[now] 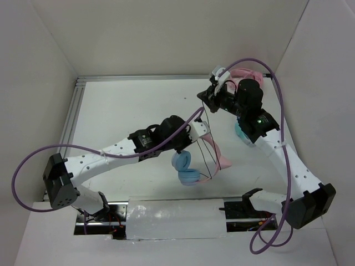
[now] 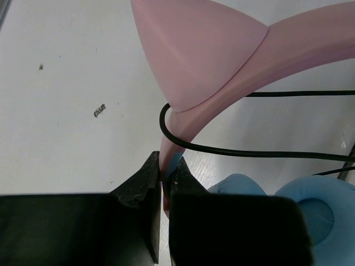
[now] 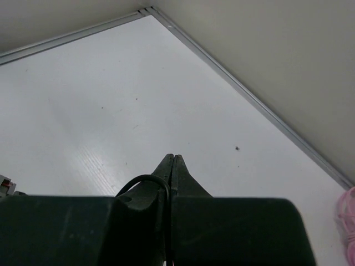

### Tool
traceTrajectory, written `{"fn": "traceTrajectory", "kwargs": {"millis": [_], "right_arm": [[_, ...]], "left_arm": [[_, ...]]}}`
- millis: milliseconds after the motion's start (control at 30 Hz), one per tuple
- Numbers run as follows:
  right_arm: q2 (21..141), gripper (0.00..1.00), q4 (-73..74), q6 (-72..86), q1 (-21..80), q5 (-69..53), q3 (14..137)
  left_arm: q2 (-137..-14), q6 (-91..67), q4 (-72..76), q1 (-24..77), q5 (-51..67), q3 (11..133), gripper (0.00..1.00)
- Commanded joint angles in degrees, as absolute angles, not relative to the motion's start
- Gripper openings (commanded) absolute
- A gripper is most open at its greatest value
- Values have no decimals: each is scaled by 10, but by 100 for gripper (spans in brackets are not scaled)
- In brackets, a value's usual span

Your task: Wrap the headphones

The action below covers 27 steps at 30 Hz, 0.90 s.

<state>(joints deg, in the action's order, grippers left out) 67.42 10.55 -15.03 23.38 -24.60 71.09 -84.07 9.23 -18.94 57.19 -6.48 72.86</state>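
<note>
The headphones have a pink cat-ear headband (image 1: 221,157) and light blue ear cups (image 1: 186,169), and hang in the air over the table's middle. My left gripper (image 1: 195,134) is shut on the headband near one end; in the left wrist view (image 2: 165,172) the pink band (image 2: 233,61) sits between the jaws, with the blue cups (image 2: 310,205) to the right. The thin black cable (image 2: 249,153) loops around the band. My right gripper (image 1: 204,98) is farther back and shut on the cable (image 3: 145,179), which loops out beside its closed jaws (image 3: 173,162). The cable (image 1: 206,119) runs from there down to the headphones.
All-pink headphones (image 1: 248,75) lie at the back right corner, also at the right wrist view's edge (image 3: 349,221). Teal headphones (image 1: 241,133) lie under my right arm. Walls enclose the table on three sides, with a metal rail (image 1: 138,77) along the back.
</note>
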Motion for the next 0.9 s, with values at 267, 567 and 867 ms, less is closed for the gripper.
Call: {"fn": "traceTrajectory", "kwargs": {"millis": [267, 567, 867], "right_arm": [[706, 0, 84, -65, 200, -294, 736], [758, 0, 133, -149, 262, -295, 727], [833, 0, 140, -118, 264, -257, 739]], "left_arm": [[-791, 119, -138, 614, -36, 717, 0], [-802, 136, -141, 634, -47, 737, 0], [-795, 121, -130, 643, -73, 751, 0]]}}
